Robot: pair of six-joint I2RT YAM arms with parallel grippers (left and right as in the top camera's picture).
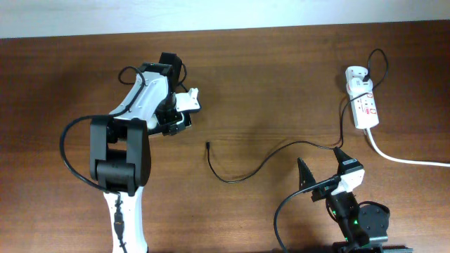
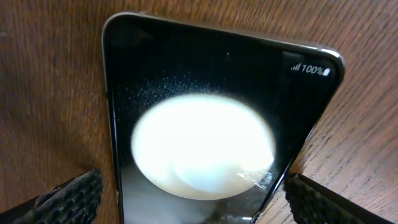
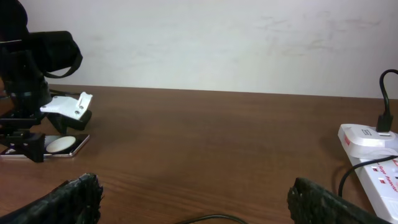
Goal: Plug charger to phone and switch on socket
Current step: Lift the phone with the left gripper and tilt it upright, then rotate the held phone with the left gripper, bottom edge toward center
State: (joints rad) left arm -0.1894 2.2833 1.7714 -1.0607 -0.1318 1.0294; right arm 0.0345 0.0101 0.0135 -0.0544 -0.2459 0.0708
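Observation:
The phone (image 2: 205, 93) lies flat on the table, black with a white round blob on its face and a silvery edge. My left gripper (image 2: 186, 202) is open, one finger on each side of the phone, low over it. From overhead the left gripper (image 1: 176, 117) hides most of the phone (image 1: 184, 121). The charger's black cable (image 1: 274, 151) runs from the white adapter (image 1: 355, 74) on the socket (image 1: 366, 107) to its plug tip (image 1: 208, 145), lying loose mid-table. My right gripper (image 1: 323, 167) is open and empty, near the cable's middle.
The socket's thick white cord (image 1: 408, 160) runs off the right edge. In the right wrist view the socket (image 3: 376, 171) is at the right, the phone (image 3: 59, 145) far left under the left arm, and a cable loop (image 3: 208, 219) lies between my fingers (image 3: 196, 199).

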